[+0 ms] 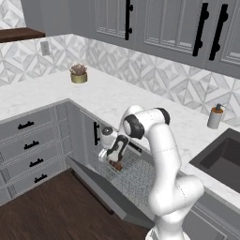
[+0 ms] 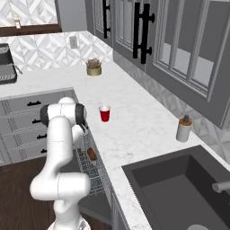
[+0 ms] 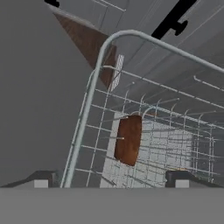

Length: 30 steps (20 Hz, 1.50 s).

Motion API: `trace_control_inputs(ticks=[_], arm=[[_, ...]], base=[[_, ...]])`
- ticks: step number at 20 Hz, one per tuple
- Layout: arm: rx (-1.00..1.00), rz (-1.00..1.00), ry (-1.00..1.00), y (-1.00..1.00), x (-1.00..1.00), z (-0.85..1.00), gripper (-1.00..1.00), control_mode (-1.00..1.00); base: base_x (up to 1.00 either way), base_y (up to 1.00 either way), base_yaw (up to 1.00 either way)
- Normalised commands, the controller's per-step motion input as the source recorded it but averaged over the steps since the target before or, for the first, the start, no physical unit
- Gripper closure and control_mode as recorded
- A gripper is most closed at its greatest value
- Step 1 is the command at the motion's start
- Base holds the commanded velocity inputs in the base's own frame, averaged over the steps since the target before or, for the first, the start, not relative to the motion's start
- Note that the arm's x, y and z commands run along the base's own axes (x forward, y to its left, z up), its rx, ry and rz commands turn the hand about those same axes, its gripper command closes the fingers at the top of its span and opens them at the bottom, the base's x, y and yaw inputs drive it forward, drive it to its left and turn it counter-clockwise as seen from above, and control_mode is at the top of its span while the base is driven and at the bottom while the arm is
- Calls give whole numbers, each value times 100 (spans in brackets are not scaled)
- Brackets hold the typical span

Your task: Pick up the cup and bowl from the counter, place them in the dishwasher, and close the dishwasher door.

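Over the pulled-out rack (image 3: pixel 144 109), the pincer (image 1: pixel 114 158) hangs spread, pinching nothing: the bowl (image 3: pixel 128 140) stands on edge among the tines, apparently set down to stay. On the worktop (image 2: pixel 134 130) the cup (image 2: pixel 104 113) waits upright, likely the next pick; the door (image 1: pixel 101 190) lies open.

Open air above the pulled-out rack
Upright wire tines crowd the rack (image 3: pixel 144 144) around the bowl (image 3: pixel 128 139); the lowered dishwasher door (image 1: pixel 101 187) blocks approach from below.
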Motion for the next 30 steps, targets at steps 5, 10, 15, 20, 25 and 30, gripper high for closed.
trace_control_inputs(ticks=[5, 10, 15, 20, 25, 30], arm=[[10, 5, -16, 4, -49, 100, -100, -100], [11, 2, -6, 0, -21, 100, -100, -100], [10, 0, -3, 0, -5, 100, -100, -100], [2, 0, -1, -1, 1, 100, -100, -100], [0, 0, 0, -11, 20, 100, -100, -100], [0, 0, 0, -25, 30, 100, -100, -100]], base=[[0, 0, 0], [0, 0, 0], [0, 0, 0], [0, 0, 0], [0, 0, 0], [0, 0, 0]])
